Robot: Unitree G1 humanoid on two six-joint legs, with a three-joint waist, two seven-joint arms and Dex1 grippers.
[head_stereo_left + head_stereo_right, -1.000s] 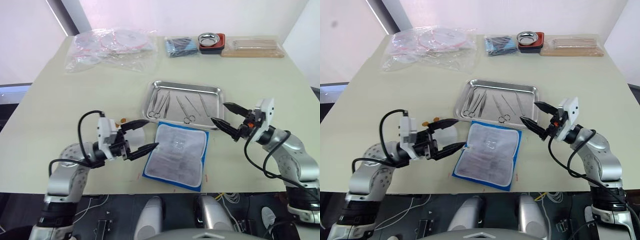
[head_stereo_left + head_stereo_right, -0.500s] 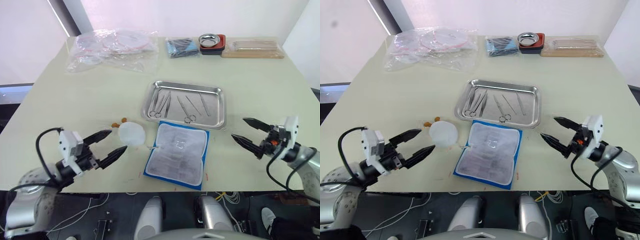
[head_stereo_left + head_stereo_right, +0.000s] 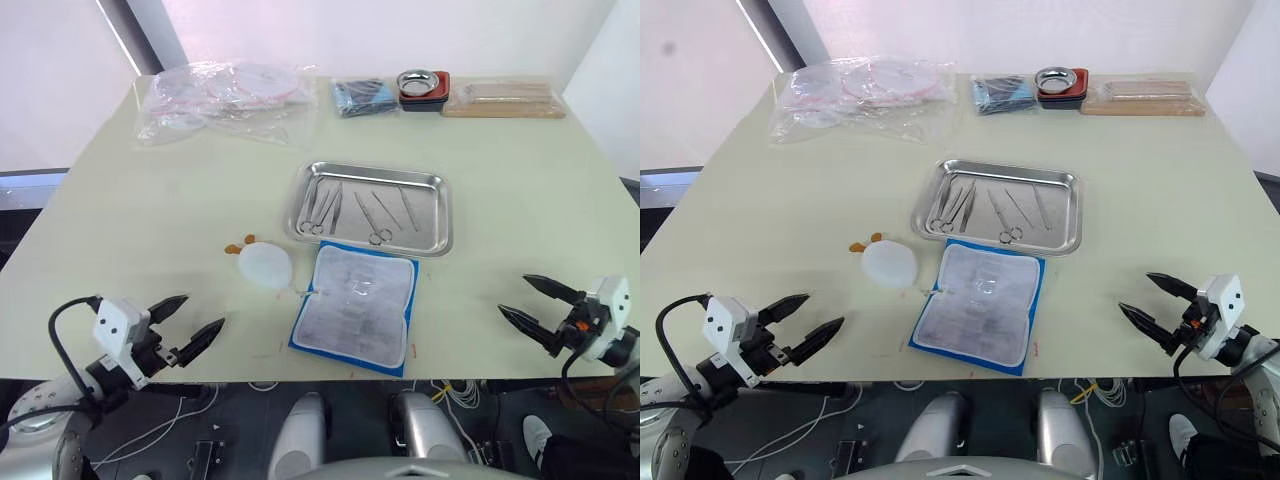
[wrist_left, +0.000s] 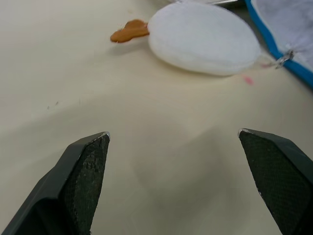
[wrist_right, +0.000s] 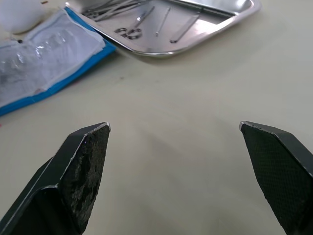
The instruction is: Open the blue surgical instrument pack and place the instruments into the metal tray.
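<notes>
The blue surgical instrument pack lies opened at 6 o'clock of the metal tray holding the instruments; left gripper and right gripper released, empty, over the tabletop.

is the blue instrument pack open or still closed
Open. The blue surgical instrument pack lies spread flat, whitish clear-plastic inner face up with its blue border showing, just in front of the metal tray holding the instruments.

Pack: blue-bordered pouch lying open and flat on the counter, whitish clear-plastic inner face up, just in front of the tray. Tray: shallow shiny steel rectangle with rounded corners. Instruments: slim silver scissors and forceps lying inside the tray.
</notes>
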